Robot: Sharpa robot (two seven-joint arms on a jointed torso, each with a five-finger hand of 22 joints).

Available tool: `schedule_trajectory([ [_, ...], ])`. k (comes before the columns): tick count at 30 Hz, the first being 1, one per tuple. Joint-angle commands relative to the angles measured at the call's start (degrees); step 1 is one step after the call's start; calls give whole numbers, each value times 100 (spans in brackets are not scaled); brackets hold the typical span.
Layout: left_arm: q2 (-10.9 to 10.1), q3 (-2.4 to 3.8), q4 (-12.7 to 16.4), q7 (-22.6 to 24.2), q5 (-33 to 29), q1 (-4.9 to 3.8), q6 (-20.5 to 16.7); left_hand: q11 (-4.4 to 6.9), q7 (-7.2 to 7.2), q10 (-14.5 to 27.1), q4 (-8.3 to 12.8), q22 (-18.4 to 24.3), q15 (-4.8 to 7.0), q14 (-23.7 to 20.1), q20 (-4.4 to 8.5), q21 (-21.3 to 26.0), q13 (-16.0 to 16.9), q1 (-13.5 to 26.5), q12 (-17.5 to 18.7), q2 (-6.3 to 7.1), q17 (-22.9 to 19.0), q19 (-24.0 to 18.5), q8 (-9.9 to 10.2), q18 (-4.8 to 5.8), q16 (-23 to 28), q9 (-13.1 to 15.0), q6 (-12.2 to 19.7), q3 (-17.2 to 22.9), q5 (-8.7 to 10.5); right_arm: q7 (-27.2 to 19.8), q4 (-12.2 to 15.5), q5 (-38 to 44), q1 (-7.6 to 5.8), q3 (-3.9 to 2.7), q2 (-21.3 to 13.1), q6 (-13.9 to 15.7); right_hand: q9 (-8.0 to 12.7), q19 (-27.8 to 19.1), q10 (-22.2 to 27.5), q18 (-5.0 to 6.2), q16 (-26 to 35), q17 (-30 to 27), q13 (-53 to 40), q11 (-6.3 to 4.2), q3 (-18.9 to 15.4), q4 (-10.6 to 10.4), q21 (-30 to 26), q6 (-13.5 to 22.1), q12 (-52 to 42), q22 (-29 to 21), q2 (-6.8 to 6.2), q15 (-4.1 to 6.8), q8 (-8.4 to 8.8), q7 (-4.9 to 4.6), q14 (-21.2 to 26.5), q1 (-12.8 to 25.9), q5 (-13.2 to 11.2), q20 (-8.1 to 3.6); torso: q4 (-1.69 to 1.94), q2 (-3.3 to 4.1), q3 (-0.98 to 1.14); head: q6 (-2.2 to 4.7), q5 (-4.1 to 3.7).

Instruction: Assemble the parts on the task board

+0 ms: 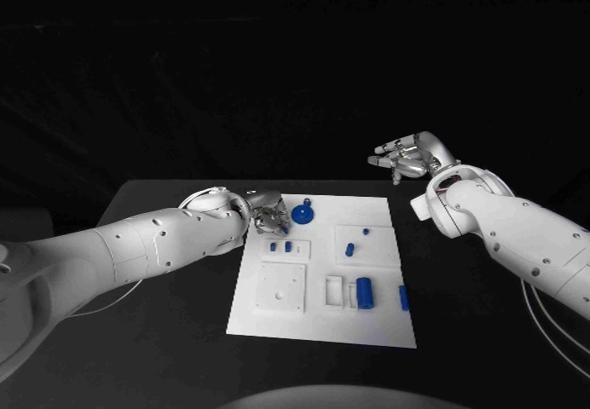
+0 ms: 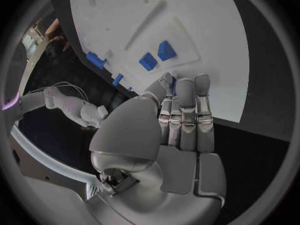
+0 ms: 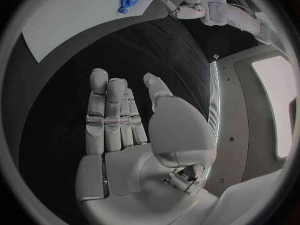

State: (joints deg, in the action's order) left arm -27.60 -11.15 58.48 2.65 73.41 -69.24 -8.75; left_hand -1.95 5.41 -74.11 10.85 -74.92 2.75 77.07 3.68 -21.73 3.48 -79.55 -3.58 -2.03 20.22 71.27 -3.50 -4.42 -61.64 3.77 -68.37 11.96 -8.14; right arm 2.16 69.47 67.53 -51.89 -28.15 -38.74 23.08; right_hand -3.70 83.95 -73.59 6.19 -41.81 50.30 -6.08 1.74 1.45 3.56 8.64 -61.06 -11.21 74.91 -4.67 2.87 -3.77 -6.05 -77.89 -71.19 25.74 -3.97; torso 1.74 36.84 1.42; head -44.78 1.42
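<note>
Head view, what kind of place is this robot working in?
Probably a robotics lab test bench: a black table against a dark backdrop, a white task board with small blue parts, and nothing homelike around.

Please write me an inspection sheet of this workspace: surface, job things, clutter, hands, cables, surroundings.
Surface: black table, dark and bare around the board.
Job things: white task board in the middle; blue parts on it, among them a round part near its far edge, a cylinder and small pieces in recesses.
Clutter: nothing seen.
Hands: left hand at the board's far left corner, holding a small blue part; right hand raised beyond the table, fingers apart, empty.
Cables: thin cables beside the right arm and the left arm.
Surroundings: dark, nothing seen.
</note>
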Motion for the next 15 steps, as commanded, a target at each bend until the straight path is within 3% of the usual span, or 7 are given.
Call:
schedule_trajectory([
  [1, 32, -29, 13, -26, 57, 30, 224, -27, -5, 1, 28, -117, -7, -4, 7, -34, -5, -36, 18, -1, 2, -10, -13, -82, -5, 8, -29, -3, -12, -47, 10, 3, 2, -1, 6, -36, 4, 176, -20, 112, 3, -6, 7, 23, 16, -26, -20, 14, 30, 48, -19, -47, 18, -33, -7, 37, -7, 33, -3, 2, -1, 1, 1],
  [9, -14, -40, 46, -52, 54, 49, 182, -10, -16, -51, 44, -115, 2, -19, 12, -35, -5, -43, 18, 29, -4, -26, -11, -70, 3, 7, -54, -36, 35, -46, 19, 3, 3, -1, 1, -44, 4, 175, -15, 112, 3, -9, 17, 25, 13, -25, -27, 18, 31, 51, -23, -49, 19, -35, -4, 29, -14, 34, -3, -1, 0, -9, -10],
  [15, -40, -41, 31, -78, 59, 51, 116, -47, 16, 36, 62, -118, -25, -76, -6, -36, -6, -40, 18, 63, 5, -53, -4, -71, -19, -8, 165, -33, 51, -44, 27, 3, 3, -1, -3, -48, 4, 174, -12, 112, 4, -9, 20, 25, 20, -6, -28, 17, 34, 51, -21, -49, 18, -36, -2, 7, -14, 35, 7, -1, -1, -16, -24],
])
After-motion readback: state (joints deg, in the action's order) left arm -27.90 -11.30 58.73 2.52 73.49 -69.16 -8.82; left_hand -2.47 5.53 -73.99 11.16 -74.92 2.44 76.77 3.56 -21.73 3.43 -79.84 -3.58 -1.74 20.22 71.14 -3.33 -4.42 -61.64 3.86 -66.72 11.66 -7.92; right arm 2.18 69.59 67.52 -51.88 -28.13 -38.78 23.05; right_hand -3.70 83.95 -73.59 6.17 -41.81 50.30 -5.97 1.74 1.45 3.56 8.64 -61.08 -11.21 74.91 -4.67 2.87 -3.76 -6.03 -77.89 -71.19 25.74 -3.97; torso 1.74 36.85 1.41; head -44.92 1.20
